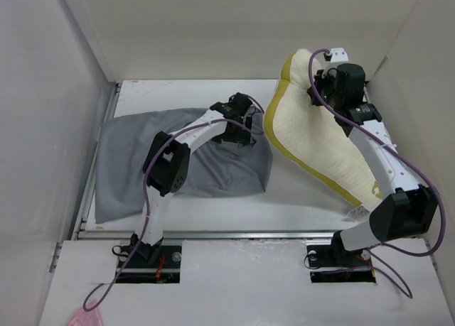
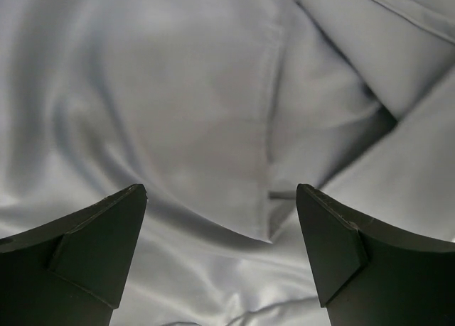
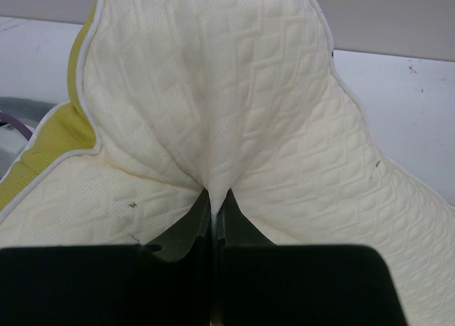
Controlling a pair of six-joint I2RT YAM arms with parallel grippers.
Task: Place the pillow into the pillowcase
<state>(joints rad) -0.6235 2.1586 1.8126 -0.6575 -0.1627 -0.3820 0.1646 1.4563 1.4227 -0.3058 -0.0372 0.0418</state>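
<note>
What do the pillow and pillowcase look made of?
The pillow: seemingly quilted textile over soft fill, matte cream, diamond stitching; it puckers where the right gripper pinches it. The pillowcase: thin grey cloth, slight sheen, limp folds, stitched seam. Fibre can't be told for either.

Lab test booth, plain white walls point(image 1: 43, 91), bolted robot arms point(image 1: 202, 123)
</note>
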